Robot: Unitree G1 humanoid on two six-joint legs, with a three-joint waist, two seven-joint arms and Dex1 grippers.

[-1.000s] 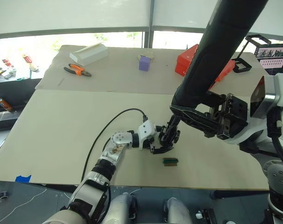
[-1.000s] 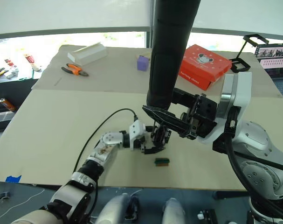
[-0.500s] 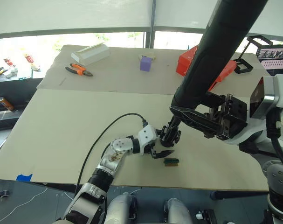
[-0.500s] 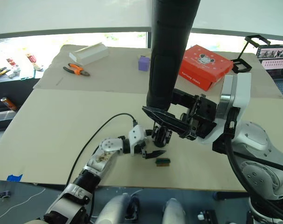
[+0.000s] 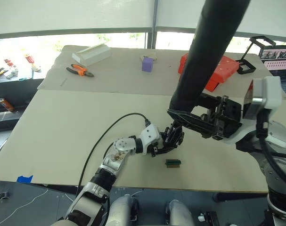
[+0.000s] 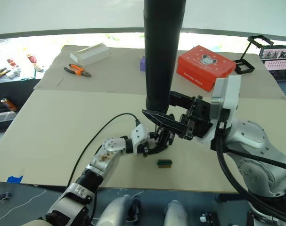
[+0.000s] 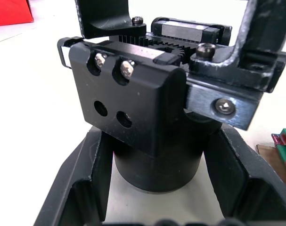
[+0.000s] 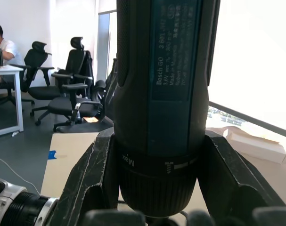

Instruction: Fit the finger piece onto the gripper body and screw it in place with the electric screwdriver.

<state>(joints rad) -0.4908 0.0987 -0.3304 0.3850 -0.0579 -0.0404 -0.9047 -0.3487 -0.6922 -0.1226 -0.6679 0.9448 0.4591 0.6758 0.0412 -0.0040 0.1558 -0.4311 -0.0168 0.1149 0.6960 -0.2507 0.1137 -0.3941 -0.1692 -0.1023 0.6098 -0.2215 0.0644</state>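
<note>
The gripper body (image 7: 147, 108), a chunky black block on a rounded base, stands between my left gripper's (image 5: 167, 143) fingers (image 7: 84, 183), which are closing around that base. A black face with two screw heads (image 7: 112, 63) fronts it. I cannot tell the finger piece apart from the body. My right gripper (image 5: 185, 117) is shut on the electric screwdriver (image 5: 213, 42), a thick black cylinder held nearly upright, its lower end just above the gripper body. The right wrist view shows its labelled barrel (image 8: 166, 70) clamped between the fingers (image 8: 93, 179). The bit is hidden.
A small green-brown block (image 5: 172, 163) lies just in front of the left gripper. A black cable (image 5: 105, 136) loops over the table (image 5: 62, 127). At the back are orange pliers (image 5: 79, 71), a white box (image 5: 91, 54), a purple block (image 5: 147, 64) and a red box (image 6: 201, 66).
Half a second ago the left gripper was open wider; now it is closing around the gripper body. The right arm and screwdriver have shifted slightly left.
</note>
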